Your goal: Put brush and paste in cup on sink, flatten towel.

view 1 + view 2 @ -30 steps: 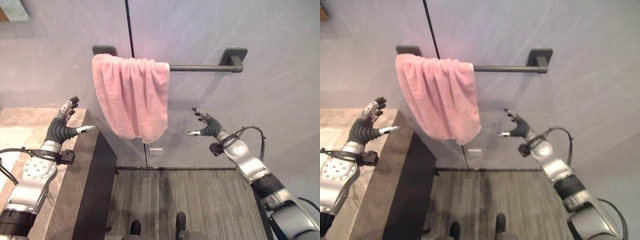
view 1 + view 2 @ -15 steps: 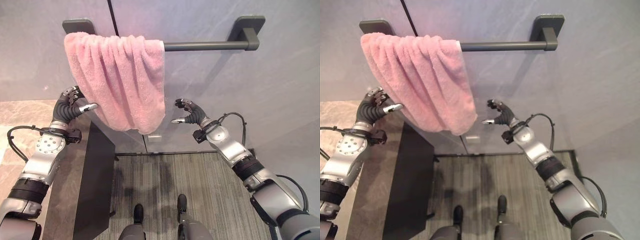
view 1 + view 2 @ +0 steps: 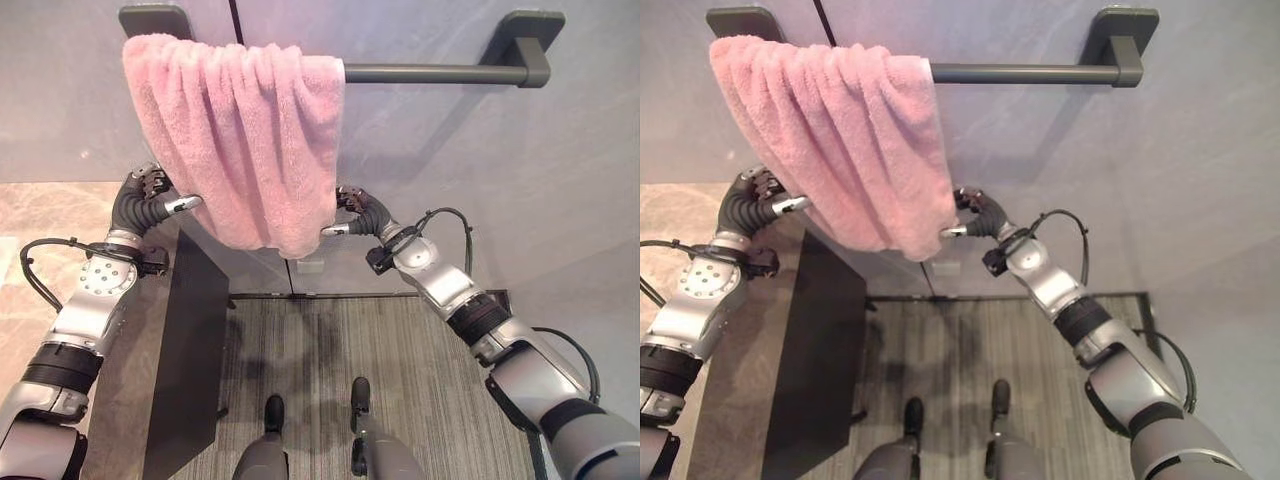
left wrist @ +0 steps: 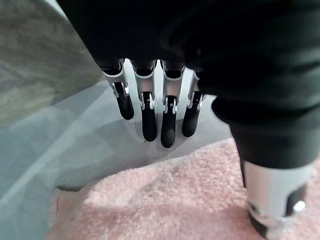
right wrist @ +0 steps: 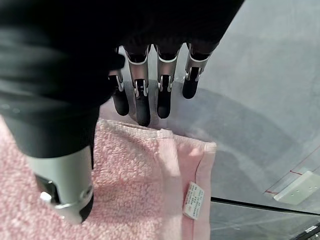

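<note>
A pink towel hangs bunched in folds over the left part of a dark wall bar. My left hand is at the towel's lower left edge, open, with its fingers reaching past the cloth towards the wall and its thumb over the cloth. At the lower right edge is my right hand, also open. Its fingers lie straight beyond the towel's hem, near a small white label. Neither hand has closed on the cloth.
A stone counter runs along the left, with its dark side panel below the towel. A grey striped floor lies below. A small white plate sits low on the grey wall.
My right hand has moved left up to the towel's lower right edge. The left hand stays by the left edge. The camera has shifted closer to the wall.
</note>
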Tool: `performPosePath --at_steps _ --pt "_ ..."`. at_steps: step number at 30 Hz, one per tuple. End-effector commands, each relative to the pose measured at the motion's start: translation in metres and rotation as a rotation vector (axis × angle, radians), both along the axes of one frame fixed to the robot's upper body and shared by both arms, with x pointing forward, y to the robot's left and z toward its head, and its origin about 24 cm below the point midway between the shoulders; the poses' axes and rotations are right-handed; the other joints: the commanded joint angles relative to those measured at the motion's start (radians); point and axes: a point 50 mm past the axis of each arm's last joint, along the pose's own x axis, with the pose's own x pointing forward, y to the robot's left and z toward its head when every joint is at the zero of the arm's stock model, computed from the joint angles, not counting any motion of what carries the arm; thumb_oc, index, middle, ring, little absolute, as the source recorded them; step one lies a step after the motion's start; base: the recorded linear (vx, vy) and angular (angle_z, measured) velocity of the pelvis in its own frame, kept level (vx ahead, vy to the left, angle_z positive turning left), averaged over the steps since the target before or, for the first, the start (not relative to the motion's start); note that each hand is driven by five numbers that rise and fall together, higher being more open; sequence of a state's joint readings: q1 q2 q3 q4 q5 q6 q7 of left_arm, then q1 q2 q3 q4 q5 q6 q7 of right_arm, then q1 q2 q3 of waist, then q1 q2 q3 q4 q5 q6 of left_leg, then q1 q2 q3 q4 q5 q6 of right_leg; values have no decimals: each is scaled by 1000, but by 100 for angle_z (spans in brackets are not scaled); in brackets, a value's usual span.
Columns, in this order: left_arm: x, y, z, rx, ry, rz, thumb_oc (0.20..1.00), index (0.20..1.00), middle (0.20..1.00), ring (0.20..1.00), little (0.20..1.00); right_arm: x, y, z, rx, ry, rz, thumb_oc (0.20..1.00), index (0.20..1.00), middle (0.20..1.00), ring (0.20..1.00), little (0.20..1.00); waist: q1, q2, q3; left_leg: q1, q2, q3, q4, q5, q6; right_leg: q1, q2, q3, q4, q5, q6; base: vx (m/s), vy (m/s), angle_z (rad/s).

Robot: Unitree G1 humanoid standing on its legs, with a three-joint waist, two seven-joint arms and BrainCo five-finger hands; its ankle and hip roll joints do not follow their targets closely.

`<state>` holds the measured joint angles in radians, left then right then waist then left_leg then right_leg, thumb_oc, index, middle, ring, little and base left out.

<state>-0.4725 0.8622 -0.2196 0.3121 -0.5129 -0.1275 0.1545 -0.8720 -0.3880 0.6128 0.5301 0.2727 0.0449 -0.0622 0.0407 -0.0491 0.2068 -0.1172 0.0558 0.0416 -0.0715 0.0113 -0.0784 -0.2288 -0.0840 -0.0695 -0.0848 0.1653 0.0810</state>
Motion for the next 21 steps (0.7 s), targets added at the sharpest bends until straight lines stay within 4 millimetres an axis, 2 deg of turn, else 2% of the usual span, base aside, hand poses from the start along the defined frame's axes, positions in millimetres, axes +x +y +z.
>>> performPosePath --at_steps 1,2,3,4,5,6,7,8,10,12,13,15,16,20,21 --pt "8 -19 44 54 -139 -90 1000 1000 1000 1000 1000 3 28 51 91 -130 91 1000 1000 1000 1000 1000 -2 -13 -17 -44 -83 -8 119 -46 72 20 -79 44 48 8 95 0 0 0" --pt "8 -19 43 58 -132 -91 1000 1000 1000 1000 1000 3 28 52 91 -130 98 1000 1000 1000 1000 1000 -2 -14 -17 -44 -83 -9 120 -47 72 21 -80 43 48 7 95 0 0 0" --pt "8 -19 43 62 -129 -94 934 934 934 934 934 2 28 52 87 -133 101 1000 1000 1000 1000 1000 -3 -15 -17 -44 -83 -8 120 -47 72 22 -80 42 49 6 94 0 0 0" --pt "9 -20 42 64 -125 -99 812 812 812 812 812 2 28 53 85 -136 104 1000 1000 1000 1000 1000 -2 -16 -18 -43 -83 -9 122 -49 73 24 -80 42 49 3 93 0 0 0" --pt "9 -21 42 68 -119 -102 464 464 464 464 464 2 28 53 83 -135 106 871 871 871 871 871 -1 -17 -18 -41 -84 -10 123 -51 73 27 -80 42 50 1 93 0 0 0" --pt "9 -22 41 73 -117 -107 200 200 200 200 200 2 28 53 85 -135 108 608 608 608 608 608 0 -17 -18 -39 -84 -10 124 -52 73 30 -80 42 50 0 93 0 0 0" --pt "8 -23 42 82 -121 -113 200 200 200 200 200 1 27 54 94 -140 103 511 511 511 511 511 1 -16 -18 -38 -85 -10 125 -53 73 33 -80 40 49 -1 94 0 0 0" --pt "7 -25 45 92 -133 -122 200 200 200 200 200 0 27 55 109 -147 105 200 200 200 200 200 2 -15 -19 -36 -85 -10 126 -55 74 36 -80 42 49 -2 94 0 0 0" --pt "2 -28 48 31 -152 -172 200 200 200 200 200 -4 24 59 123 -178 110 200 200 200 200 200 -2 -14 -22 -33 -85 -8 128 -58 73 39 -80 41 49 -5 95 0 0 0" --pt "-6 -31 46 -136 -182 -235 200 200 200 200 200 -12 22 62 163 -217 120 200 200 200 200 200 -8 -11 -25 -27 -85 -6 128 -62 75 41 -81 44 50 -9 95 16 11 -1" --pt "-9 -28 44 -124 -187 -213 200 200 200 200 200 -14 19 59 188 -218 111 200 200 200 200 200 -11 -10 -29 -23 -85 -4 129 -65 76 44 -81 45 51 -12 94 36 22 -4" --pt "-15 -27 52 -71 -238 -184 200 200 200 200 200 -24 15 65 250 -261 117 200 200 200 200 200 -13 -7 -32 -16 -84 -6 129 -69 78 49 -81 47 54 -20 93 34 18 -5" --pt "-22 -29 53 -134 -298 -186 200 200 200 200 200 -36 10 69 338 -302 137 200 200 200 200 200 -15 -6 -32 -12 -86 -8 130 -72 79 51 -81 48 58 -28 93 24 12 -3" --pt "-30 -34 45 -221 -322 -202 200 200 200 200 200 -49 5 70 371 -344 148 200 200 200 200 200 -21 -5 -37 -6 -87 -7 130 -77 80 53 -81 51 62 -35 92 3 2 1" --pt "-36 -38 41 -280 -354 -213 200 200 200 200 200 -58 3 74 405 -383 169 200 200 200 200 200 -22 -7 -35 -5 -87 -7 130 -78 80 54 -81 52 62 -40 90 0 0 0"
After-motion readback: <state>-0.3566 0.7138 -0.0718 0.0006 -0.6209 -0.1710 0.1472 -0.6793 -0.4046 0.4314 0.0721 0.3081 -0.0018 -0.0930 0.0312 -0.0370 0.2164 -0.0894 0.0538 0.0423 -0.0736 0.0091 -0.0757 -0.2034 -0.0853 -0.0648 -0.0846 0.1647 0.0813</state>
